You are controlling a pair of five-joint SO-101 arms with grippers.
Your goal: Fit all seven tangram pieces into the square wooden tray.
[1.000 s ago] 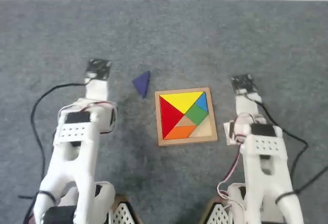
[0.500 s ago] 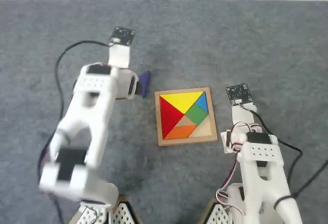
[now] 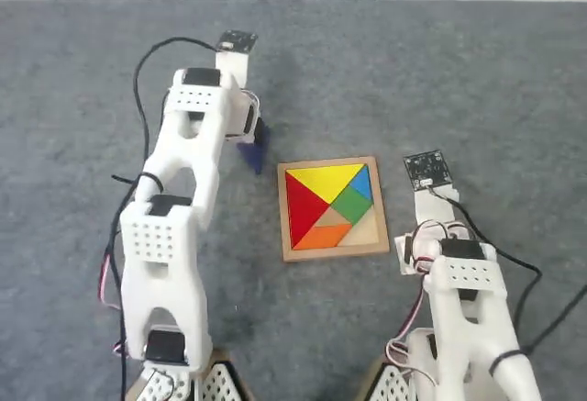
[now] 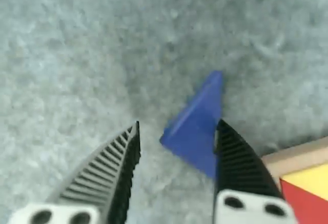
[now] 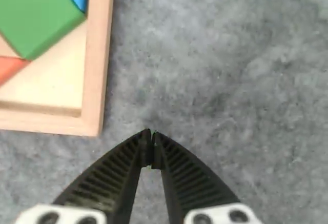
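blue triangle [image 4: 197, 116] between spread fingers [image 4: 117, 168] of left hand [image 4: 178, 126], tray [image 4: 297, 151] nearby

Wooden tray [image 3: 332, 252] on the grey desk [image 3: 459, 80], partly filled with coloured pieces [image 3: 301, 206]. A blue triangle [image 3: 250, 155] lies at its 10 o'clock, beneath the left arm [image 3: 188, 144]'s tip.

blue triangle [image 3: 253, 155] partly behind left arm [image 3: 188, 149], tray [image 5: 99, 55] edge-cropped

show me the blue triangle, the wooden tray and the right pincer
blue triangle [image 4: 197, 126], left wrist view, middle of its top face
wooden tray [image 3: 335, 251], high view, on its near rim
right pincer [image 5: 149, 133], right wrist view, where the shut fingertips meet
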